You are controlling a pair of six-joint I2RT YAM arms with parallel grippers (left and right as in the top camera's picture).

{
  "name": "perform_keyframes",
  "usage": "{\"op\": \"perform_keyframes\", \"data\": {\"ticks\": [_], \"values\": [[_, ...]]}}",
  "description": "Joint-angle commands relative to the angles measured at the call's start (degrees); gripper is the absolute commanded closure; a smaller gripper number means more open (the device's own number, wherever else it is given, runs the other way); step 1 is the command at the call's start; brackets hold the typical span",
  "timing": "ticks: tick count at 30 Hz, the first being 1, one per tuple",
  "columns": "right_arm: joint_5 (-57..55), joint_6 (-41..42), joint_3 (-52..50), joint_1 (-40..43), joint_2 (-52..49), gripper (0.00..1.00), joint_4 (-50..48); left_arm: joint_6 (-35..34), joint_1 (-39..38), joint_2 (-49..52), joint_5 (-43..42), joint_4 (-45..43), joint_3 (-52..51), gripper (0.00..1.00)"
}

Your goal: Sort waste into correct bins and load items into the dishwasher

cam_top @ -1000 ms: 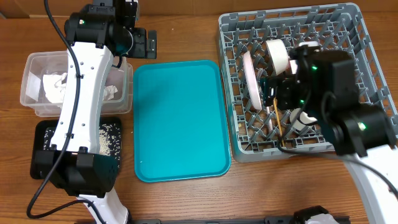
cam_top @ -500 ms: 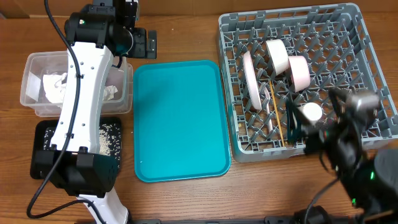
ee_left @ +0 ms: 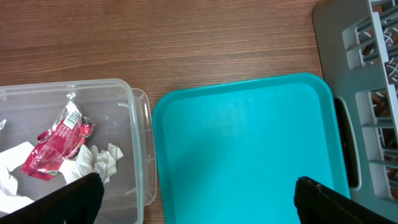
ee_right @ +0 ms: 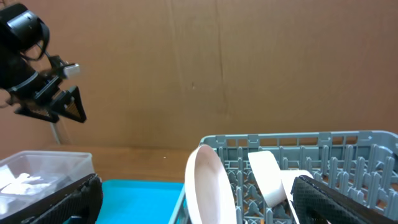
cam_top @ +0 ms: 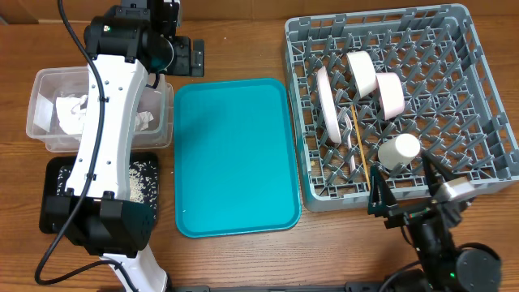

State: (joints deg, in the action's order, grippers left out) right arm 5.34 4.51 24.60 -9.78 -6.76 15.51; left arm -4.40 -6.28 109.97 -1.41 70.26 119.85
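Observation:
The grey dishwasher rack (cam_top: 478, 97) holds a pale pink plate (cam_top: 327, 101) on edge, two white bowls (cam_top: 362, 71) (cam_top: 390, 92), a white cup (cam_top: 401, 150) and a tan chopstick (cam_top: 362, 154). My right gripper (cam_top: 405, 191) hangs open and empty at the rack's front edge. Its wrist view looks level across the plate (ee_right: 208, 186) and a bowl (ee_right: 267, 177). My left gripper (cam_top: 190, 57) is open and empty, high between the clear tub (cam_top: 49, 105) and the teal tray. The tub holds a red wrapper (ee_left: 57, 140) and napkins (ee_left: 102, 158). The black tray (cam_top: 57, 174) holds rice (cam_top: 139, 180).
The bare teal serving tray (cam_top: 235, 154) lies between the bins and the rack. My white left arm (cam_top: 105, 130) stretches over the tub and black tray, hiding part of each. A brown cardboard wall (ee_right: 217, 68) stands behind the table.
My right arm has pulled back from above the rack to the rack's front edge, still open. The white cup now shows uncovered in the rack. The left arm has not moved.

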Motion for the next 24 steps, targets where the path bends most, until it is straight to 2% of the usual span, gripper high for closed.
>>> {"op": "perform_keyframes", "data": {"ticks": [1,15,24], "values": [[2.7,0.3,-6.1,1.7,4.4,0.0,-3.8,-1.0,-0.1,0.4,0.3,0.0,-0.2,0.0],[6.3,0.2,-20.9,2.8,6.6,0.0,-21.5,-1.0,-0.1,0.4,0.3,0.0,-0.2,0.0],[5.0,0.2,-24.2,2.8,6.6,0.0,-23.4,-0.9,-0.1,0.4,0.3,0.0,-0.2,0.0]]}}
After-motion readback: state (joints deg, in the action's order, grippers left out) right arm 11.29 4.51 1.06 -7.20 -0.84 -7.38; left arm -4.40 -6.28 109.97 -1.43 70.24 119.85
